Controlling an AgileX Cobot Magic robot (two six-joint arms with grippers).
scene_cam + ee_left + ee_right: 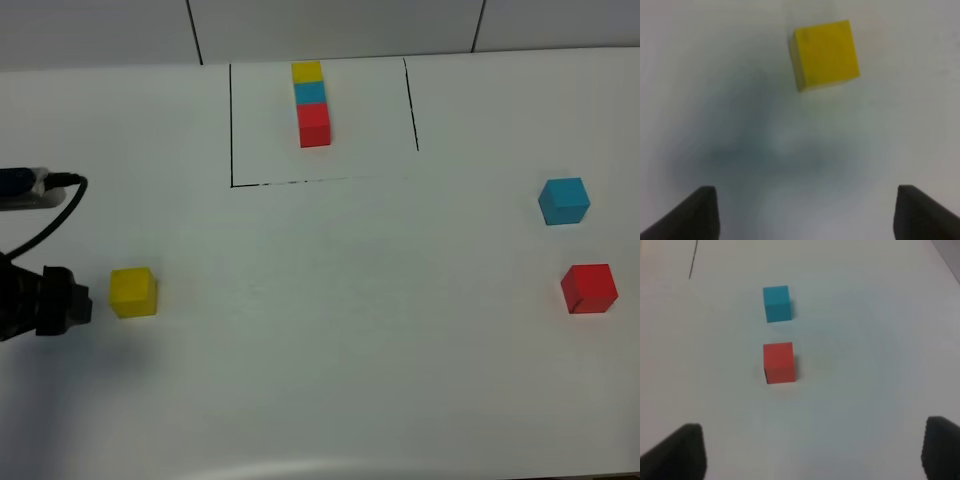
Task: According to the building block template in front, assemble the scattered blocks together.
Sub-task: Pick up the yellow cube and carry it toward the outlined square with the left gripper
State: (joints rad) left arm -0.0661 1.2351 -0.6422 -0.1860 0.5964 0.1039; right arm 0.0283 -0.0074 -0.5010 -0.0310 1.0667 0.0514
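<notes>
Status: both grippers open and empty, loose cubes apart

- Left gripper point(805, 215): only the two dark fingertips point(702, 212) show, cut off at the frame corners of its wrist view. They stand wide apart with bare table between them and nothing held. The view is soft, with a blurred shadow on the surface.
- Yellow cube point(826, 52) sits ahead of the left gripper, clear of both tips and turned slightly askew to them. In the overhead view it lies at the left of the table point(350, 330), just beside the dark end of the left arm point(35, 300). The two do not touch. Most of the arm is cut off by the frame edge, and a black cable point(60, 205) loops above it.
- Right gripper point(812, 452): it shows only in its own wrist view, again as tips clipped at the corners. They are wide apart and grip nothing.
- Red cube point(779, 361) sits ahead of the right gripper, and the cyan-blue cube point(777, 303) is beyond it with a gap between them. Both are at the far right of the table, well apart from the yellow one.
- Template row point(312, 103) is at the back centre, running yellow, cyan-blue, red toward the front, with its cubes touching. The black outline point(231, 120) shows its left, right and front lines. The front line fades out toward the right, and no back line can be made out.
</notes>
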